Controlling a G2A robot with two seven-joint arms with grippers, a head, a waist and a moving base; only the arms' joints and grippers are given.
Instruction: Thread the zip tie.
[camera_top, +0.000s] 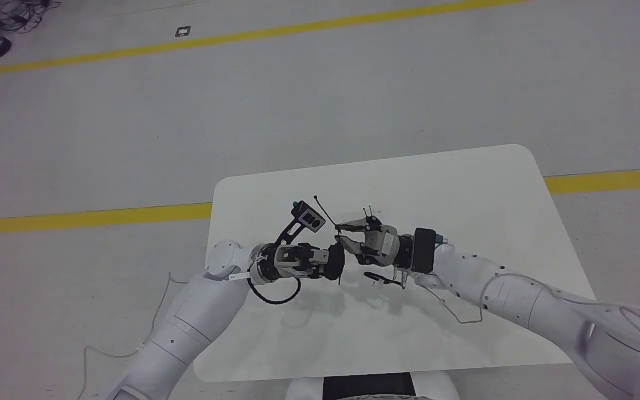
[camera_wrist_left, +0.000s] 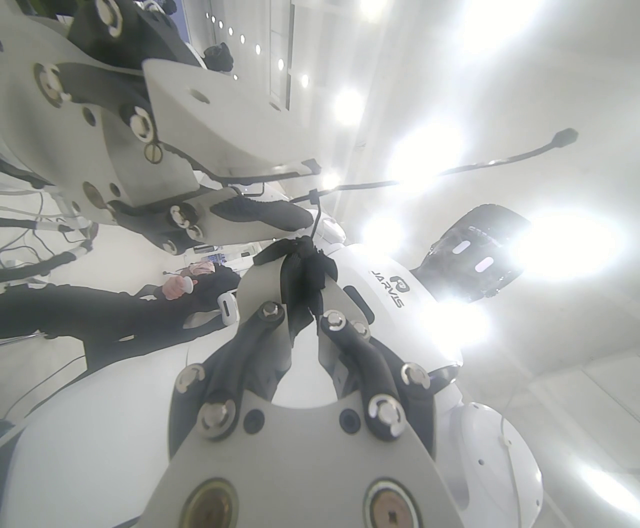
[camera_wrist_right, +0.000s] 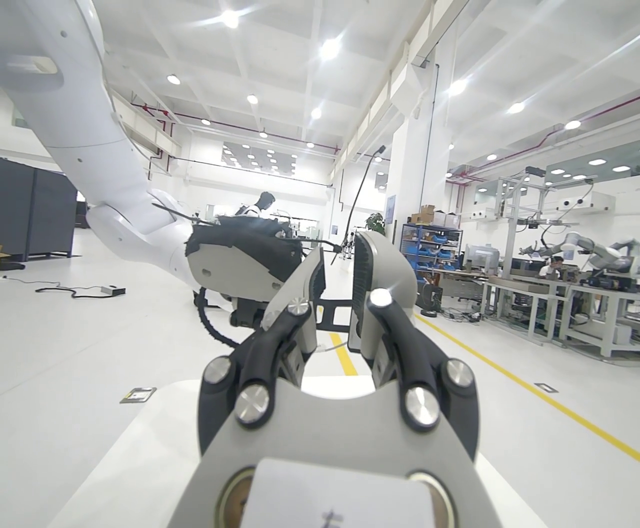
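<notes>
The white table (camera_top: 500, 190) sits under the left arm (camera_top: 200, 320) and right arm (camera_top: 520, 295), which meet above its middle. The left gripper (camera_wrist_left: 306, 252) is clamped on the zip tie (camera_wrist_left: 313, 195), holding it in the air over the table. The right gripper (camera_wrist_right: 340, 267) faces it with its fingers (camera_wrist_right: 380, 270) parted and its tips just beside the tie. From the left tips the thin black strap rises to a small block. There a long strap crosses and runs out to a blocky free end.
</notes>
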